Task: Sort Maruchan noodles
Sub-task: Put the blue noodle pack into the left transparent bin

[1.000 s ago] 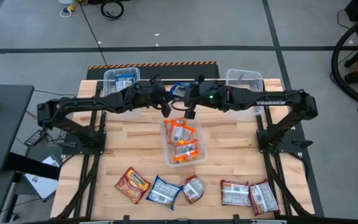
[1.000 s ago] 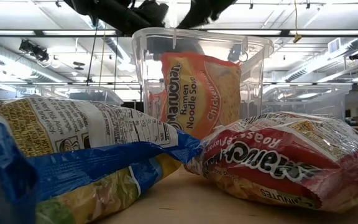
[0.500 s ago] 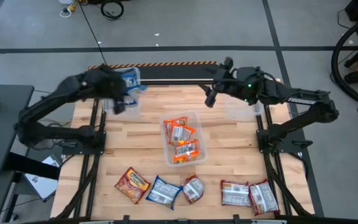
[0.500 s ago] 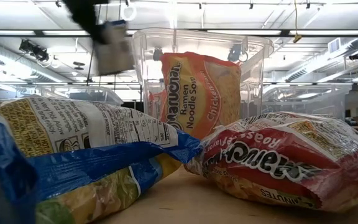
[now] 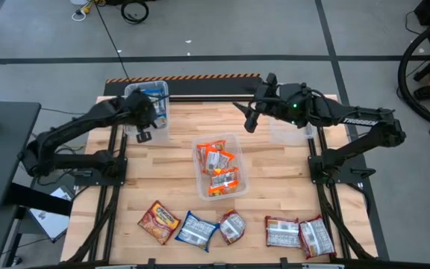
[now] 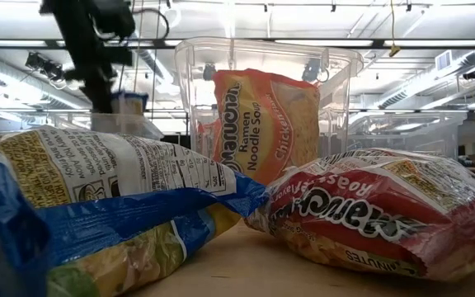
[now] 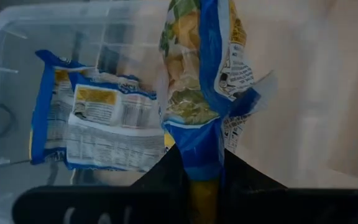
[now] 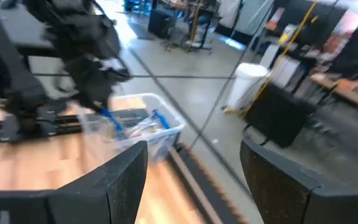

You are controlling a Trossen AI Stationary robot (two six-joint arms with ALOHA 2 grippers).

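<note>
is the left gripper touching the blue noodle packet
Touching. In the left wrist view the left gripper is pinched shut on the blue noodle packet, which hangs over the clear bin.

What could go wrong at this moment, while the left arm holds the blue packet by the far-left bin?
1. The left tool pinches the blue packet only at one end. It hangs over the bin's wall, half over the table, so on release it may drop outside.
2. It may land upright on the blue packet already inside.
3. The right tool waits open above the table; no danger there.
</note>
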